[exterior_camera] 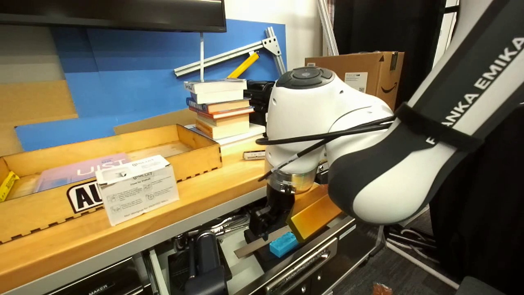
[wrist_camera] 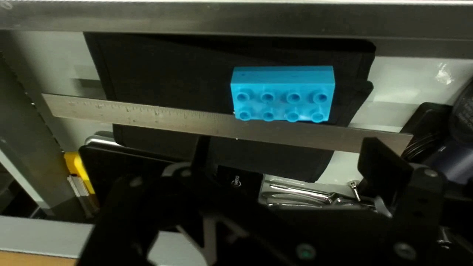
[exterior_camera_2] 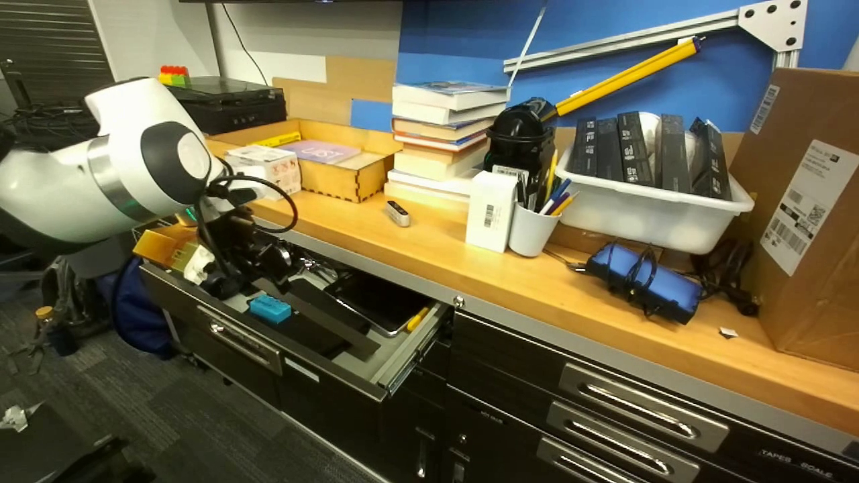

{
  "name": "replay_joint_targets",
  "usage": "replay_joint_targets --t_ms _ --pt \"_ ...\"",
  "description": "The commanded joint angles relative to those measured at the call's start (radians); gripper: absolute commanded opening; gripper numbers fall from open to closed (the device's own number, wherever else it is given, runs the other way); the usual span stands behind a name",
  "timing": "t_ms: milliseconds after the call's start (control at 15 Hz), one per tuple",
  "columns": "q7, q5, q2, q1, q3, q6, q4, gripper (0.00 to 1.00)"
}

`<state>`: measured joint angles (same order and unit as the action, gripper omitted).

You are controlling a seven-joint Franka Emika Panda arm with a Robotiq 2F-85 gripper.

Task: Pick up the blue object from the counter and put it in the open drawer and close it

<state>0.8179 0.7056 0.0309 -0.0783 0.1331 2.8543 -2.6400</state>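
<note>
The blue object, a small bright-blue studded block, lies inside the open drawer in both exterior views (exterior_camera: 283, 244) (exterior_camera_2: 270, 308). In the wrist view the blue object (wrist_camera: 283, 92) rests on black pouches and touches a metal ruler (wrist_camera: 177, 118). The drawer (exterior_camera_2: 335, 370) is pulled out, and its front rim (wrist_camera: 236, 18) runs along the top of the wrist view. My gripper (wrist_camera: 287, 149) is open and empty, its fingers wide apart, over the drawer beside the blue object. The wooden counter (exterior_camera_2: 429, 248) stands behind the drawer; its edge also shows in an exterior view (exterior_camera: 217, 184).
The drawer also holds a black tablet-like thing (exterior_camera_2: 376, 302) and shiny tools (wrist_camera: 303, 192); a yellow-orange box (exterior_camera: 315, 215) is mounted on my hand. On the counter stand a white box (exterior_camera: 139, 188), a wooden tray (exterior_camera: 200, 153), books (exterior_camera_2: 439, 134) and a pen cup (exterior_camera_2: 530, 231).
</note>
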Motion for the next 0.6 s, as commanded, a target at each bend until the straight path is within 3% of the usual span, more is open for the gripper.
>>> replay_joint_targets --t_ms 0,267,533 --pt "-0.002 0.003 0.031 0.001 -0.001 -0.014 -0.02 1.0" --pt "-0.116 -0.132 0.067 -0.006 -0.002 -0.202 -0.044 1.0" --pt "-0.319 -0.365 0.093 -0.012 -0.008 -0.34 -0.039 1.0"
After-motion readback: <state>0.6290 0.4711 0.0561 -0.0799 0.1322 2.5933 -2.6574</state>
